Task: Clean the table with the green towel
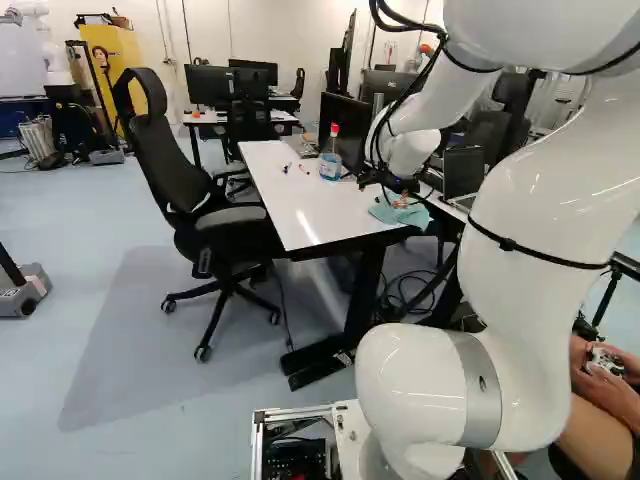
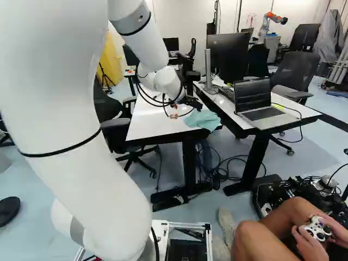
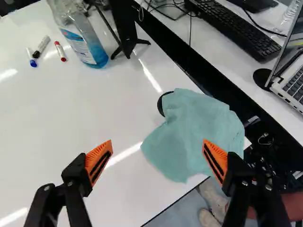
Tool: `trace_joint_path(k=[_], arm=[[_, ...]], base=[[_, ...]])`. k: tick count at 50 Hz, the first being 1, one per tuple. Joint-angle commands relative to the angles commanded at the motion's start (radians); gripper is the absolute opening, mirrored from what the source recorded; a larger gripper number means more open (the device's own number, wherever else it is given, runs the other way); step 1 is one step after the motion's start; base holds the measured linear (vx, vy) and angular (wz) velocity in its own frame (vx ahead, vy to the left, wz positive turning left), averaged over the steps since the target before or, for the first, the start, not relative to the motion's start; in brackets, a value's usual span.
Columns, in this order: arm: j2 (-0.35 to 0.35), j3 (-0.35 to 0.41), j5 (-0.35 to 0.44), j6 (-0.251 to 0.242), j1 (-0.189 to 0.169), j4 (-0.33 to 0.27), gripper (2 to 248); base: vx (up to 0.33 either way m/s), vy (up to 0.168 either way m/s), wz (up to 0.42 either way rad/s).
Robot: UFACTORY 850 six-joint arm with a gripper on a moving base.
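Containers: a single clear bottle (image 3: 90, 47) was found, upright on the white counter (image 3: 71, 109), red-capped, with blue liquid in its lower part. With 12 o'clock taken as straight ahead of the jaws, it stood at about 11 o'clock, just beside the black stand (image 3: 127, 28).

Arm: the white arm (image 1: 525, 250) rose from the base, bent over at height and reached out toward the base's 12 o'clock, its wrist above the near end of the counter. The jaws (image 1: 401, 200) pointed down at the counter and stood wide open, with nothing gripped. The orange pad (image 3: 216, 158) on the side nearer the towel overlapped it in the wrist view; contact could not be confirmed.

Task item: one green towel (image 3: 194, 132) lay unevenly spread at the counter's near corner, centred between 1 and 2 o'clock of the jaws and reaching across the counter's edge. A dark, rounded item (image 3: 162, 105), partly covered, showed at the towel's margin, at 12 o'clock; its nature could not be determined.

Count: three markers, one blue-capped (image 3: 32, 57), one black-capped (image 3: 41, 46) and one red-capped (image 3: 60, 51), lay between 10 and 11 o'clock. A second counter (image 3: 222, 66) carried one keyboard (image 3: 232, 28) at 1 o'clock and one open laptop (image 3: 292, 87) at 2 o'clock.
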State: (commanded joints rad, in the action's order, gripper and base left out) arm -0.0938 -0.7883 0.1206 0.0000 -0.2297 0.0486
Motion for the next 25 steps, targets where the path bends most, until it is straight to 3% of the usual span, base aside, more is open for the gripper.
trace_joint_path(k=[25], arm=[[0.141, 0.264, 0.284, 0.000, 0.087, -0.018, 247]], base=[[0.000, 0.000, 0.000]])
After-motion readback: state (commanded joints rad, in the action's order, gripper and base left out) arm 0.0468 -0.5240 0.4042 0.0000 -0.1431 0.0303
